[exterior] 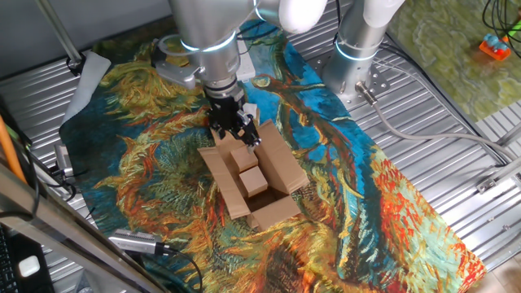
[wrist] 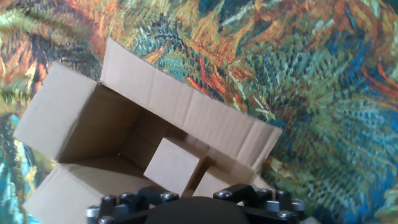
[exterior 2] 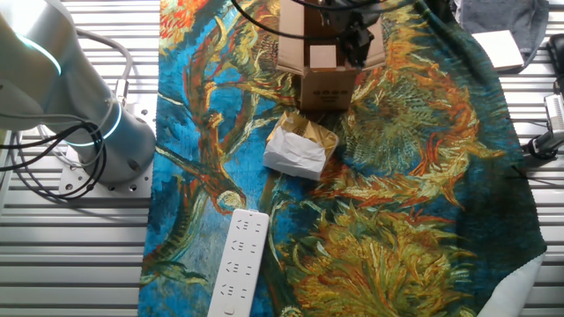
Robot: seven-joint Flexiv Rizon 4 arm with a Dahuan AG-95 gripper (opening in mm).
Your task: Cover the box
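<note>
The brown cardboard box stands open in the middle of the patterned cloth with its four flaps spread outward. Small cardboard blocks lie inside it. The box also shows at the top of the other fixed view with one block inside, and in the hand view with two. My gripper hangs low over the box's back edge, close to the rear flap, and shows in the other fixed view too. In the hand view only the black housing shows, and the fingertips are hidden.
A crumpled white-and-tan paper packet lies on the cloth just beside the box. A white power strip lies further along the cloth. The robot base stands on the ribbed metal table beside the cloth. Cables and a metal cylinder lie at the table edge.
</note>
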